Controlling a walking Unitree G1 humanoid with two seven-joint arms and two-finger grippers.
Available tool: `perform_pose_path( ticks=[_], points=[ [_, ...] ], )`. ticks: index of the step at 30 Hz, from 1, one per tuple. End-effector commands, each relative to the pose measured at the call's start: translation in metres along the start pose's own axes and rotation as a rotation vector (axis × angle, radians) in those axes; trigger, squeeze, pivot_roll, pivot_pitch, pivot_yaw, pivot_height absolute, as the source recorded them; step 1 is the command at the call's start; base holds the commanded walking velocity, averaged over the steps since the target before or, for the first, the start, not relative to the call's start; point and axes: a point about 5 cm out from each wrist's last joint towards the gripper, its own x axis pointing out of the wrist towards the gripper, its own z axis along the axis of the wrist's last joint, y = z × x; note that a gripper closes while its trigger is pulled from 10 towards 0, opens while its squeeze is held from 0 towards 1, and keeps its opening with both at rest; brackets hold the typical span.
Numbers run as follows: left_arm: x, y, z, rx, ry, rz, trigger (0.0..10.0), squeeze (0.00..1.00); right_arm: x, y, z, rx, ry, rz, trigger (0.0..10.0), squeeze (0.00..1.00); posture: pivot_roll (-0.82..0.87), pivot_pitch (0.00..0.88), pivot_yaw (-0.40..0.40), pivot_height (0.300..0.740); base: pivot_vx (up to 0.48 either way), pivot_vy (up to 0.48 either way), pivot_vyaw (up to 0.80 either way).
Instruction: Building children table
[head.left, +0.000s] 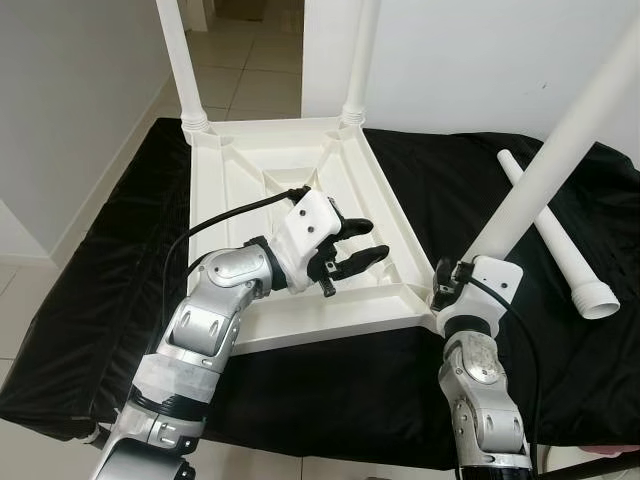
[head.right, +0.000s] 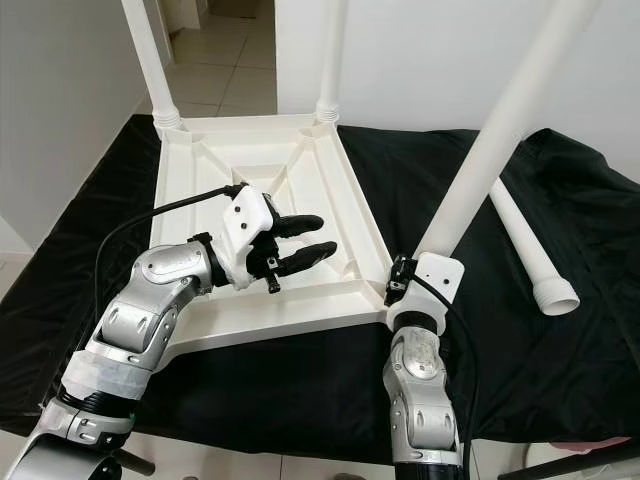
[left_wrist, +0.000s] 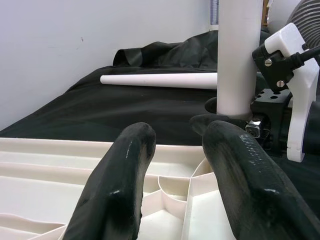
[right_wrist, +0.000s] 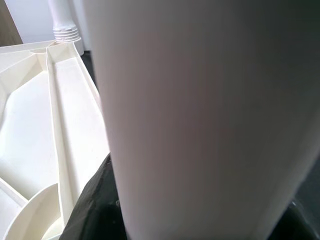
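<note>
We hold the third leg (head.left: 545, 170) in the right tool (head.left: 448, 290), clamped near its base at the near socket of the inverted tabletop (head.left: 290, 160), for seating. The left tool (head.left: 352, 247) hovers above the tabletop, fingers apart and empty. The spare leg (head.left: 555, 235) lies beyond the right tool.

Both eye views look steeply down from the head at the upturned white table (head.left: 300, 190) on black cloth (head.left: 90, 290) — nearly identical scenes. Each wrist view sits close, sharing the leg (left_wrist: 240, 55) at the table's corner.
</note>
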Motion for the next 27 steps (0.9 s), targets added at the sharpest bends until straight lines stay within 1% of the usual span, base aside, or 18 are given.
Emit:
perform_pose_path(
  ticks=[1, 2, 4, 13, 16, 17, 19, 20, 21, 22, 23, 24, 27],
  points=[
    [-0.001, 0.008, 0.0, 0.008, -0.001, 0.115, 10.0, 0.0, 0.0, 0.002, -0.013, 0.0, 0.11, -0.009, 10.0, 0.0, -0.1, 0.0, -0.021, 0.74, 0.0, 0.0, 0.0],
    [-0.001, 0.008, 0.0, 0.008, -0.001, 0.115, 10.0, 0.0, 0.0, 0.002, -0.013, 0.0, 0.11, -0.009, 10.0, 0.0, -0.1, 0.0, -0.021, 0.74, 0.0, 0.0, 0.0],
    [0.0, 0.008, 0.001, 0.01, -0.001, 0.118, 10.0, 0.0, 0.001, 0.003, -0.012, -0.031, 0.135, 0.008, 10.0, 0.0, -0.1, 0.0, -0.024, 0.74, 0.0, 0.0, 0.0],
    [-0.001, 0.008, 0.001, 0.01, -0.002, 0.125, 10.0, 0.0, 0.0, 0.001, -0.011, -0.05, 0.155, -0.002, 10.0, 0.0, -0.1, 0.0, -0.03, 0.74, 0.0, 0.0, 0.0],
    [-0.002, 0.008, 0.0, 0.008, 0.001, 0.13, 10.0, 0.0, 0.0, 0.0, -0.008, -0.075, 0.139, 0.014, 10.0, 0.0, -0.1, 0.0, -0.031, 0.74, 0.0, 0.0, 0.0],
    [-0.003, 0.008, 0.0, 0.007, 0.001, 0.133, 10.0, 0.0, -0.001, 0.001, -0.006, -0.077, 0.119, 0.047, 10.0, 0.0, -0.1, 0.0, -0.031, 0.74, 0.0, 0.0, 0.0],
    [-0.003, 0.008, 0.0, 0.007, 0.001, 0.133, 10.0, 0.0, -0.001, 0.001, -0.006, -0.077, 0.119, 0.047, 10.0, 0.0, -0.1, 0.0, -0.031, 0.74, 0.0, 0.0, 0.0],
    [-0.003, 0.008, 0.0, 0.007, 0.001, 0.134, 10.0, 0.0, -0.002, 0.001, -0.004, -0.075, 0.096, 0.083, 10.0, 0.0, -0.1, 0.0, -0.031, 0.74, 0.0, 0.0, 0.0],
    [-0.003, 0.008, 0.0, 0.007, 0.001, 0.134, 10.0, 0.0, -0.002, 0.001, -0.004, -0.075, 0.096, 0.083, 10.0, 0.0, -0.1, 0.0, -0.031, 0.74, 0.0, 0.0, 0.0],
    [-0.003, 0.008, 0.0, 0.006, 0.002, 0.138, 10.0, 0.0, -0.004, 0.001, -0.004, -0.069, 0.084, 0.123, 10.0, 0.89, -0.1, 0.0, -0.031, 0.74, 0.0, 0.0, 0.0],
    [-0.003, 0.008, 0.0, 0.006, 0.002, 0.138, 10.0, 0.0, -0.004, 0.001, -0.004, -0.069, 0.084, 0.123, 10.0, 0.89, -0.1, 0.0, -0.031, 0.74, 0.0, 0.0, 0.0],
    [-0.004, 0.009, 0.0, 0.005, 0.004, 0.141, 10.0, 0.0, -0.005, -0.002, -0.002, -0.072, 0.065, 0.158, 10.0, 1.0, -0.1, 0.0, -0.027, 0.74, 0.0, 0.0, 0.0],
    [-0.006, 0.009, 0.0, 0.004, 0.006, 0.146, 10.0, 0.0, -0.005, -0.007, -0.001, -0.076, 0.042, 0.195, 10.0, 1.0, -0.1, 0.0, -0.027, 0.74, 0.0, 0.0, 0.0]
  ],
)
